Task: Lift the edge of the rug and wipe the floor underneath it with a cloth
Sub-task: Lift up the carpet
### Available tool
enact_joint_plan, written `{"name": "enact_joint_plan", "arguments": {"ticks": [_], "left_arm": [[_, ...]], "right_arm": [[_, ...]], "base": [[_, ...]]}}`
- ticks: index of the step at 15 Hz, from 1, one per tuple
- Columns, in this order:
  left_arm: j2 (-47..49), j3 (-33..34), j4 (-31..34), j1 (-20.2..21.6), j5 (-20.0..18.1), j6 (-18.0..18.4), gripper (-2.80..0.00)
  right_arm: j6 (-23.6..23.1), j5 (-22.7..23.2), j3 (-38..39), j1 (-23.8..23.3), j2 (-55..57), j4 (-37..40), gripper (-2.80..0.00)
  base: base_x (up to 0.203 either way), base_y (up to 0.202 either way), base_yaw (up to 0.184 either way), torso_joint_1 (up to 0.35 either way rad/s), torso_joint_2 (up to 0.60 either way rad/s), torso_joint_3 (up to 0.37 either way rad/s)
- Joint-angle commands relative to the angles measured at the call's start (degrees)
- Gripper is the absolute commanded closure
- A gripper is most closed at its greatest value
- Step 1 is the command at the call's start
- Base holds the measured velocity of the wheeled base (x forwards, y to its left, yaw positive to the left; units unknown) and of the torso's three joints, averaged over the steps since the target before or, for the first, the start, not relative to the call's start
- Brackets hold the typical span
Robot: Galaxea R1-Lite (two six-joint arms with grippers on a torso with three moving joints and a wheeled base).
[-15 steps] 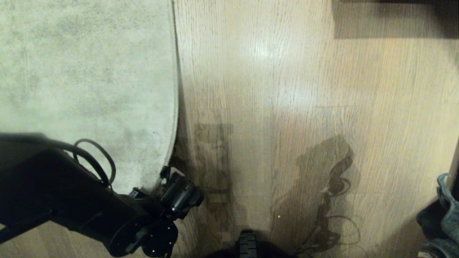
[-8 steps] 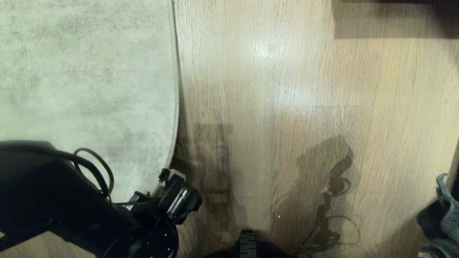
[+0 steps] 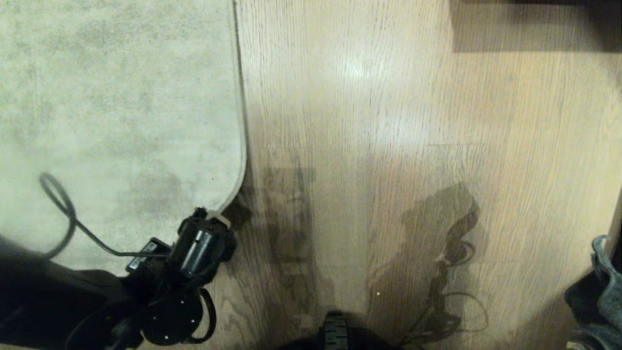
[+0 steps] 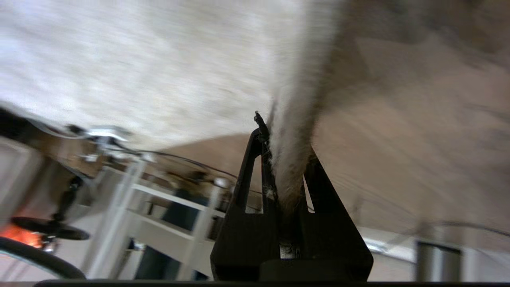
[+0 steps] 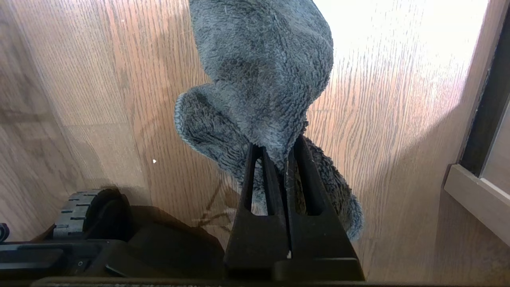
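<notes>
Where pinched, rug edge (image 4: 293, 159) pale, fuzzy

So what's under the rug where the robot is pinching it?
The left hand pinches the rug edge, with a dark shadow beside it on the floor. What lies under the rug stays covered.

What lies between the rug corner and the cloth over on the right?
Only bare wooden floor with shadows, in the head view, from the rug corner, pinched by the left hand, to the cloth.
</notes>
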Motion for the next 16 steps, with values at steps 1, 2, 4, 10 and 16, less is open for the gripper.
{"name": "enact_joint_plan", "arguments": {"ticks": [1,2,4,10,16], "left_arm": [[-8.8,-0.5,-0.6,3.5,-0.1,5.7,0.00],[-10.7,-0.7,-0.8,4.6,-0.6,7.4,0.00],[-13.9,-0.9,-2.1,7.9,-4.8,10.2,0.00],[-19.2,-0.2,-8.6,13.6,-13.9,15.4,0.00],[-23.5,4.4,-8.4,15.6,-14.0,15.1,0.00]], "right_arm": [[0.0,0.0,0.0,0.0,0.0,0.0,0.00],[0.0,0.0,0.0,0.0,0.0,0.0,0.00],[0.0,0.0,0.0,0.0,0.0,0.0,0.00],[0.0,0.0,0.0,0.0,0.0,0.0,0.00],[0.0,0.0,0.0,0.0,0.0,0.0,0.00]], "base": [[0.000,0.000,0.000,0.000,0.00,0.000],[0.000,0.000,0.000,0.000,0.00,0.000],[0.000,0.000,0.000,0.000,0.00,0.000],[0.000,0.000,0.000,0.000,0.00,0.000],[0.000,0.000,0.000,0.000,0.00,0.000]]}}
